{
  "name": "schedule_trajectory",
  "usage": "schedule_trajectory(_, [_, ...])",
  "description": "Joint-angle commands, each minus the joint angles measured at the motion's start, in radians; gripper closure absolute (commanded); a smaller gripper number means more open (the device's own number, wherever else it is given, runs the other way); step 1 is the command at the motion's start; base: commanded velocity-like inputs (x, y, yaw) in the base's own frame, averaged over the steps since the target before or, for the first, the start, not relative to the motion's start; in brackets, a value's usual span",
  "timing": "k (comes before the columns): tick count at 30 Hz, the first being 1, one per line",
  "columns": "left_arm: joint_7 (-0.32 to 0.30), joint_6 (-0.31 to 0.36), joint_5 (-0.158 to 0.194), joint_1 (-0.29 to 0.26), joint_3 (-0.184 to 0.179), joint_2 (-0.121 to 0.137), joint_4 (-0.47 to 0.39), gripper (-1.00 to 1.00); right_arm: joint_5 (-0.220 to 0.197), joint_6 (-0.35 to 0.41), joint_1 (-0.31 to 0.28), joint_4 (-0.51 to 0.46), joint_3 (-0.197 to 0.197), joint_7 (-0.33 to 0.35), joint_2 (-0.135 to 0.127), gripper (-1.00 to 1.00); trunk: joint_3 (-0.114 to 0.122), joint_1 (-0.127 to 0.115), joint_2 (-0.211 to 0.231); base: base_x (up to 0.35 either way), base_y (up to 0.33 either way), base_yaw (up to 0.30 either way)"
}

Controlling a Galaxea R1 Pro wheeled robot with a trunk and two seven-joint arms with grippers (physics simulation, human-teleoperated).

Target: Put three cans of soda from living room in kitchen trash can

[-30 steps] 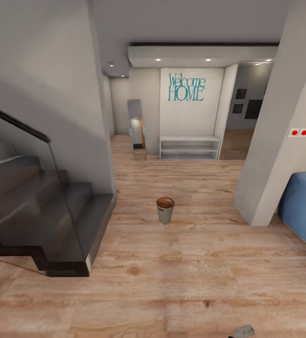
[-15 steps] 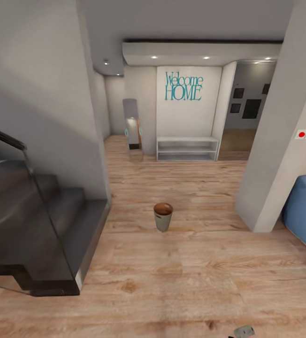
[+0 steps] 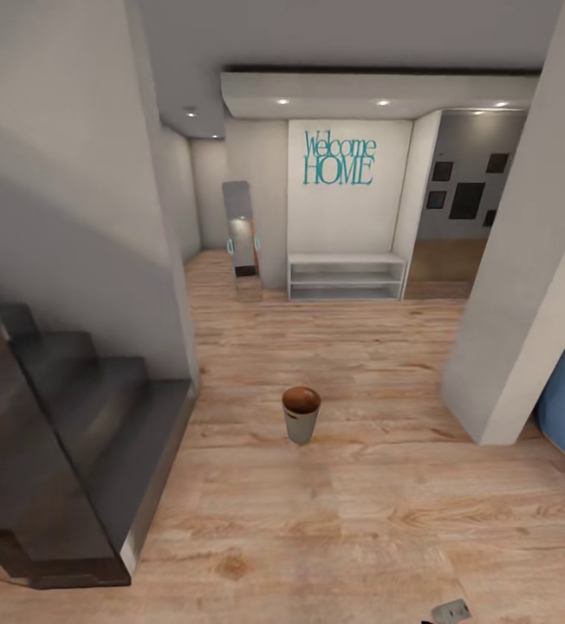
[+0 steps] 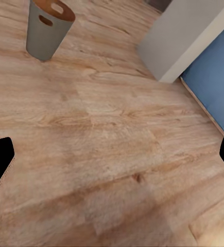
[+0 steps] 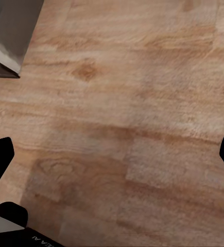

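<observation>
The floor [image 3: 360, 511] is pale, grainy wood planks with a matt finish. The stairs [image 3: 83, 433] look dark and glossy, the tash can [image 3: 301, 414] smooth and matt.

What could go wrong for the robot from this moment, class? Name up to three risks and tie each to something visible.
1. The bin stands loose on open floor, straight ahead; driving on could knock it over.
2. The dark stairs jut out at the left, so swinging that way could clip them.
3. Both sets of jaws look open with nothing between them and no cans are in sight, so reaching the bin now may achieve nothing.
</observation>
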Motion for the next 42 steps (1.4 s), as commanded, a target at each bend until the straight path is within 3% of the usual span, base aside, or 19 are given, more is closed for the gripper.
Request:
schedule_trajectory(1, [0.0,0.0,0.0,0.0,0.0,0.0,0.0,-1.0,0.0,0.0,0.0,0.0,0.0,0.0,0.0,-1.0,0.0,0.0,0.0,0.347,0.0,-0.001])
schedule_trajectory(36, [0.0,0.001,0.0,0.0,0.001,0.0,0.0,-1.0,0.0,0.0,0.0,0.0,0.0,-0.001,0.0,-1.0,0.0,0.0,0.0,0.347,0.0,0.0])
schedule_trajectory(42, [-0.001,0.0,0.002,0.0,0.005,0.0,0.0,-1.0,0.0,0.0,0.0,0.0,0.0,0.0,0.0,-1.0,0.0,0.0,0.0,0.143,0.0,0.0])
